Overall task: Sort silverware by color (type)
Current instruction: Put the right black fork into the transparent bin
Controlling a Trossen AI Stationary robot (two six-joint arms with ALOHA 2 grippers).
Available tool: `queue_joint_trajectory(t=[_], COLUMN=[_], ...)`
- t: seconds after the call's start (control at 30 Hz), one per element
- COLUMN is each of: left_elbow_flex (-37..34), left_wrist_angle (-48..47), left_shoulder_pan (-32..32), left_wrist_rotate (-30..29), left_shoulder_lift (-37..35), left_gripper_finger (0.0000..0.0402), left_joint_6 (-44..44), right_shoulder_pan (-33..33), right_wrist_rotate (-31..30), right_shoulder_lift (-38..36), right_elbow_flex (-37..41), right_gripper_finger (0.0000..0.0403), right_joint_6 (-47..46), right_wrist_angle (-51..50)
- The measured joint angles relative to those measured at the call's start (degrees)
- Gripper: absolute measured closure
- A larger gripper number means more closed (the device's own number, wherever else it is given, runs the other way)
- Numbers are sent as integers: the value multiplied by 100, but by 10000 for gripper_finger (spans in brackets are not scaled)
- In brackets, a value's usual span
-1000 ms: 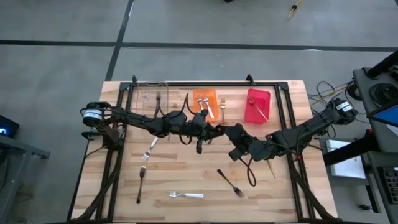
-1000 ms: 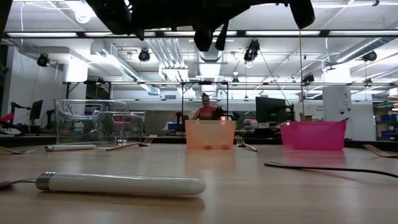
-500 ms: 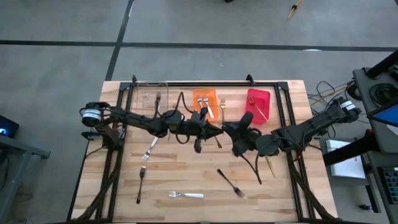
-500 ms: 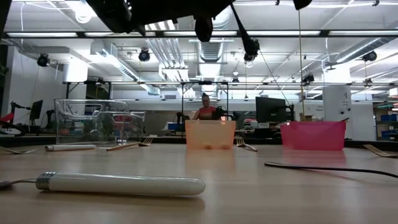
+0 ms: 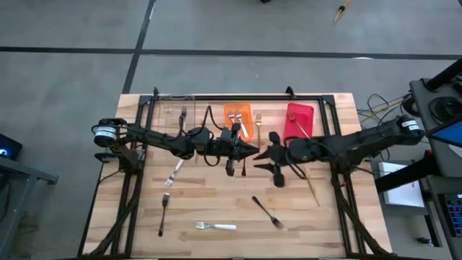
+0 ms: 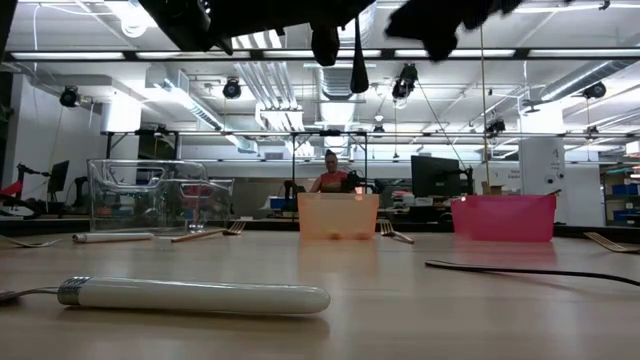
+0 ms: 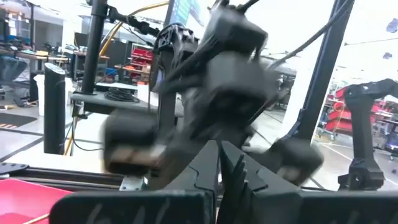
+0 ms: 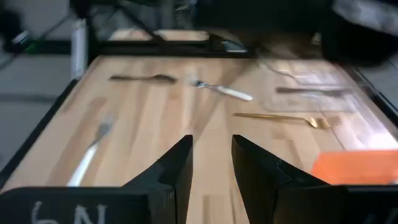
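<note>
My left gripper [image 5: 250, 149] is over the table's middle, shut on a slim dark fork [image 5: 243, 166]. In the low view the fork [image 6: 357, 60] hangs well above the tabletop. My right gripper [image 5: 263, 154] faces it from the table's right, a short way off, open and with nothing between its fingers [image 8: 211, 168]. More silverware lies flat on the wood: two dark forks [image 5: 267, 211] [image 5: 164, 213], two white-handled forks [image 5: 215, 226] [image 5: 175, 172], and three gold forks [image 5: 312, 189] [image 5: 258, 126]. My left gripper pinches the dark fork's upper end [image 5: 245, 154] between its two shut fingers. The fingers come in roughly level from the table's left. The fork hangs nearly straight down below them, clear of the table. Which end of the fork it is, I cannot tell.
Three bins stand in a row along the far edge: a clear one [image 5: 177, 112] with a dark fork, an orange one [image 5: 237, 115] with white-handled forks, and a red one [image 5: 299, 121] with a gold fork. A black frame rails the table's left, right and far sides.
My right gripper has come down a little, still close to my left gripper. It has rolled about a quarter turn and stayed open. The dark fork in my left gripper has swung from slanted to nearly upright.
</note>
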State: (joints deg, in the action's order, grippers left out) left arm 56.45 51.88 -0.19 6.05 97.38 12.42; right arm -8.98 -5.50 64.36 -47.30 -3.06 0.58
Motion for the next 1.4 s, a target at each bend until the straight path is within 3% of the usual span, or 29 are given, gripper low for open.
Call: queue_joint_trajectory(t=[0.07, 0.2, 0.27, 0.47, 0.63, 1.1, 1.2, 1.3, 1.4], left_elbow_flex=[0, -4, -7, -9, -9, -13, -13, -13, -13], left_wrist_angle=[-3, -98, -120, -191, -188, -331, -322, -553, -1722], left_shoulder_pan=[0, 0, 2, 2, 2, 2, 2, 2, -23], left_wrist_rotate=[-63, -112, -126, -261, -408, -556, -556, -554, -554], left_shoulder_lift=[0, 2, 2, 7, 7, 11, 11, -5, -197], left_gripper_finger=[401, 401, 401, 401, 401, 401, 401, 401, 401], left_joint_6=[-27, -111, -118, -146, -178, -249, -275, -270, -196], right_shoulder_pan=[194, 487, 573, 599, 611, 602, 602, 618, 626], right_wrist_rotate=[22, 992, 1155, 1100, 522, 549, 549, 549, 525], right_shoulder_lift=[139, 278, 306, 339, 340, 1256, 1367, 1357, 1157], right_elbow_flex=[377, 831, 910, 860, 834, 782, 618, 479, 440], right_gripper_finger=[299, 299, 299, 299, 299, 299, 305, 338, 381], right_joint_6=[-164, -417, -563, -860, -899, -826, -632, -439, -284], right_wrist_angle=[724, 2081, 2419, 2438, 2365, 3485, 3458, 2676, 1616])
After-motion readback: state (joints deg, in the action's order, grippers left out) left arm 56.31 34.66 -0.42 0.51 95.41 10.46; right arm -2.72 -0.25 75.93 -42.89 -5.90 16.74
